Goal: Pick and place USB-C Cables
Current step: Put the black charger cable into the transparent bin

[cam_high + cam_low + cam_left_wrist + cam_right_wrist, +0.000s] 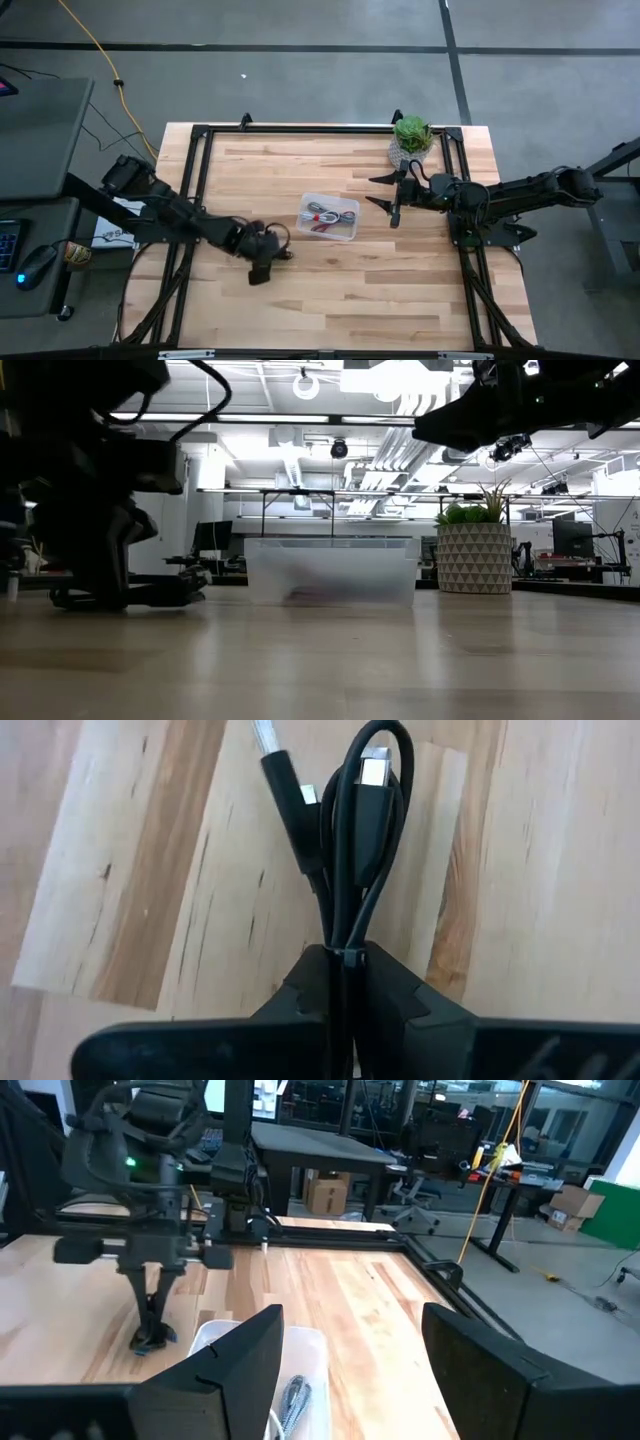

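My left gripper (pixel 264 252) is low over the table, left of a clear bin (pixel 345 232), and is shut on a black bundled USB-C cable (pixel 350 840). The cable's two plugs (pixel 374 770) stick out past the fingers. The same gripper shows in the right wrist view (pixel 150 1335), with its tips down at the wood. The bin holds a grey cable (pixel 295 1395) and a red-and-white one (pixel 322 224). My right gripper (pixel 392 197) is open and empty. It hovers above the table just right of the bin. My left gripper pinches the black cable bundle between its two fingers, at the bound part (pixel 340 958) behind the plugs. The fingers come from above, pointing down, and lie across the strands. The plug end reaches out past the fingertips, close over the wood; I cannot tell whether it rests on the table.
A potted green plant (pixel 412 135) in a patterned pot (pixel 474 557) stands at the far right of the table. A black frame rail (pixel 320 128) runs round the tabletop. Bare wood lies toward the near edge (pixel 340 300). A yellow cord (pixel 100 50) runs across the floor beyond.
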`<action>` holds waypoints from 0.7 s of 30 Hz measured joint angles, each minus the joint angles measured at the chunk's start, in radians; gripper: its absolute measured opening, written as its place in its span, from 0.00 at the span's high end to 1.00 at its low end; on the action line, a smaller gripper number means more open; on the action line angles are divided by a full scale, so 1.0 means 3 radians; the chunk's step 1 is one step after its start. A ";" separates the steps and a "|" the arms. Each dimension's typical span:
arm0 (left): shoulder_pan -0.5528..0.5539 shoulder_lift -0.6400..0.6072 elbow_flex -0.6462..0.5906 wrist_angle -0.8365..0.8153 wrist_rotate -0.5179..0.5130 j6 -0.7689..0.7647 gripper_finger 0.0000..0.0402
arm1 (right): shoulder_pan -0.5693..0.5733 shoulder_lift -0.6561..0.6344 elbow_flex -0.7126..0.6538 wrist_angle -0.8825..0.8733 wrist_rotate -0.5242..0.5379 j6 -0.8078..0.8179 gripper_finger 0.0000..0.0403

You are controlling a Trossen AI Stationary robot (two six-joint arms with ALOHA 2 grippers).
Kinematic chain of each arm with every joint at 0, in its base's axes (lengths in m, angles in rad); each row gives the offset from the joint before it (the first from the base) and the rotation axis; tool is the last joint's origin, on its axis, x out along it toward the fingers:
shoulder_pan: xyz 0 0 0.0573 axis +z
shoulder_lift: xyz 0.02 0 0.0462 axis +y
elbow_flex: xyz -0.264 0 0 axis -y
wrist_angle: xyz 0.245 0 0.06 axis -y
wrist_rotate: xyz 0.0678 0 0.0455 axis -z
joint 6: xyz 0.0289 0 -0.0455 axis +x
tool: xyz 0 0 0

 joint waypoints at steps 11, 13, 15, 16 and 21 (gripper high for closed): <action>0.0067 -0.0020 0.0003 -0.0010 0.0138 0.0086 0.98 | 0.0000 -0.0001 0.0001 -0.0084 0.0000 0.0123 0.42; 0.0067 -0.0076 0.0003 -0.0021 0.0110 0.0075 0.98 | 0.0000 -0.0001 0.0001 -0.0084 0.0000 0.0123 0.42; 0.0069 -0.0134 0.0055 -0.0029 0.0063 0.0061 0.98 | 0.0000 -0.0001 0.0001 -0.0085 0.0000 0.0132 0.42; 0.0069 -0.0182 0.0094 -0.0025 0.0058 0.0080 0.98 | 0.0000 -0.0001 0.0001 -0.0083 0.0000 0.0140 0.42; 0.0066 -0.0394 0.0327 -0.0025 -0.0003 0.0254 0.98 | 0.0000 -0.0001 0.0003 -0.0111 0.0000 0.0140 0.42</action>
